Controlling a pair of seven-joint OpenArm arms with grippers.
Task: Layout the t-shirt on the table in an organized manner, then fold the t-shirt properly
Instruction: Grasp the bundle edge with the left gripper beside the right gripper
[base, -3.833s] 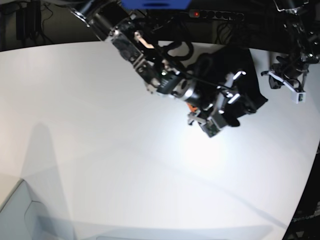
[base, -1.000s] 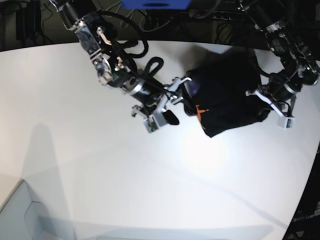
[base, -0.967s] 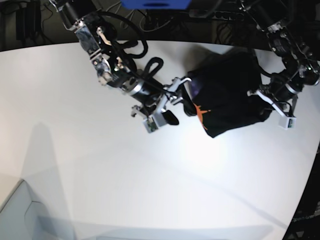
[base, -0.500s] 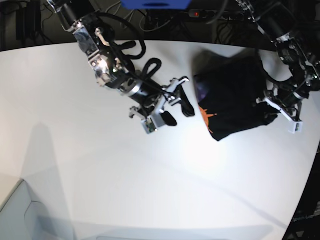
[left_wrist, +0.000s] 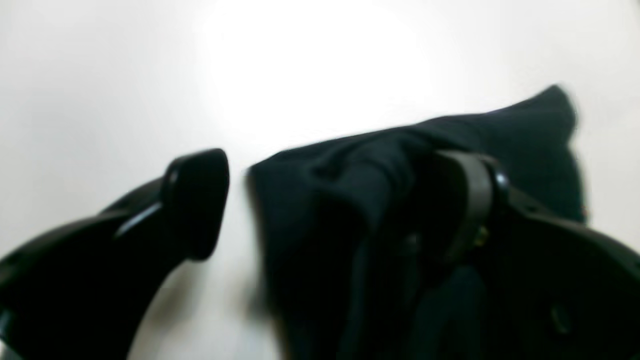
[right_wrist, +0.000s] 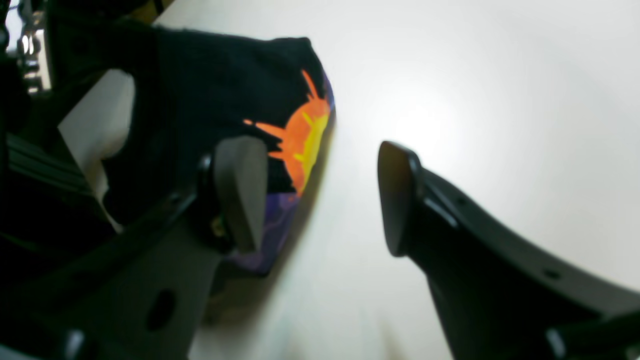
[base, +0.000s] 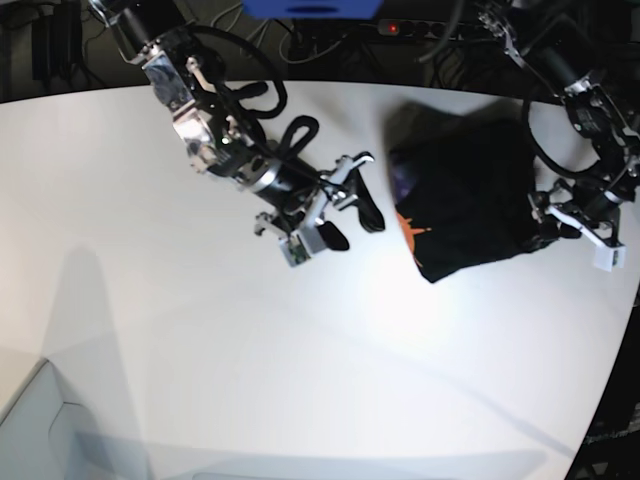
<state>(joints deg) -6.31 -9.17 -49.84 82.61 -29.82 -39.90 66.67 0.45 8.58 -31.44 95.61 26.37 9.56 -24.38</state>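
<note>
While the black soft-fabric t-shirt (base: 468, 200) with its orange and purple print sits bunched at the far right of the large white tabletop (base: 200, 350), you have nothing laid out yet. Left gripper (left_wrist: 345, 200) has its fingers spread with shirt fabric bunched between them, not clamped. Right gripper (base: 345, 212) hangs just beside the print, fingers apart, empty. Spreading and every fold remain.

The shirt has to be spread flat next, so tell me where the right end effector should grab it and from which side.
Grip the t-shirt at its near folded edge by the orange print, coming in low from the open table side. That edge faces the open right end effector and lies flat, so one finger probably has to slide under it.
</note>
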